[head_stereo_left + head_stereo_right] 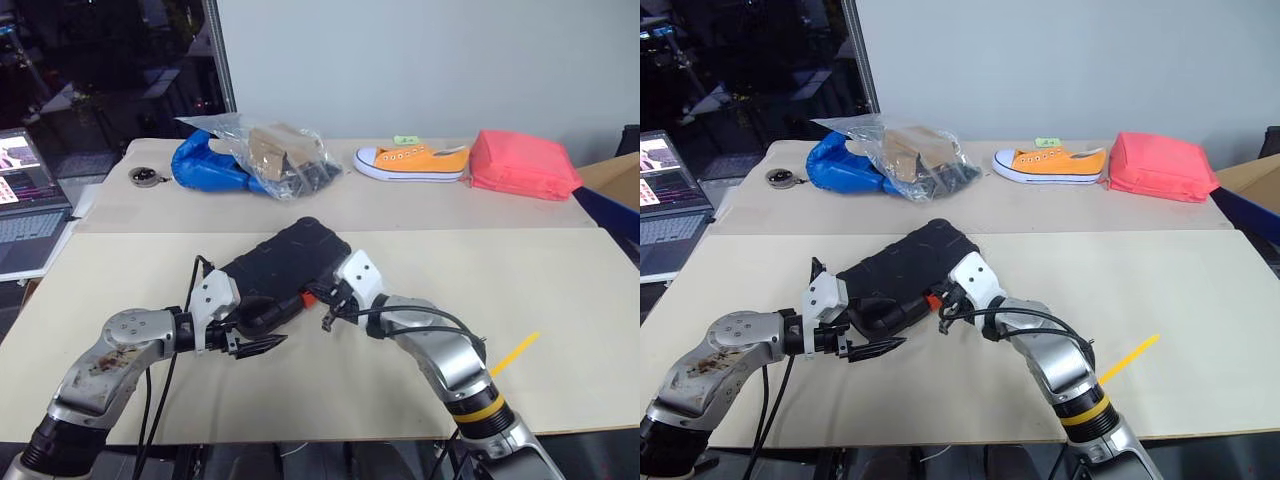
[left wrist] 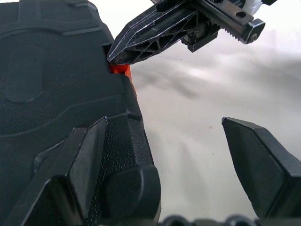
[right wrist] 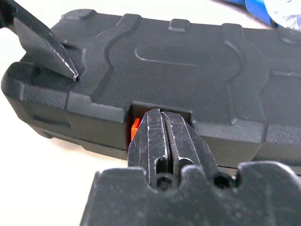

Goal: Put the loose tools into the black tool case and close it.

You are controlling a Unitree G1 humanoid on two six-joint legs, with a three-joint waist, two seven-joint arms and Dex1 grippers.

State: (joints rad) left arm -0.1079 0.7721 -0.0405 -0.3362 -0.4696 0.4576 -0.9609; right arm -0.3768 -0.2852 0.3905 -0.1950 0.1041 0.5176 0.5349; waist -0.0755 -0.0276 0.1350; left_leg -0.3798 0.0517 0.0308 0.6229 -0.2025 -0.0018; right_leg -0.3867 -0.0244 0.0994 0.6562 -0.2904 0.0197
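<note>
Case (image 1: 285, 268) lies lid up near worktop (image 1: 560, 290) middle, no loose tools seen (prob. inside). Right end effector (image 3: 162, 123), fingers together, presses orange latch (image 3: 135, 128); left end effector (image 2: 188, 155) apart, straddling case corner. Right: latching.

1. Lighting: bright, even, overhead; the table (image 1: 560, 300) is uniformly lit.
2. Shadows: soft, short, under the arms.
3. Glare: faint sheen on the black tool case (image 3: 188, 61).
4. Wrist views: nearest fingers slightly blurred.
</note>
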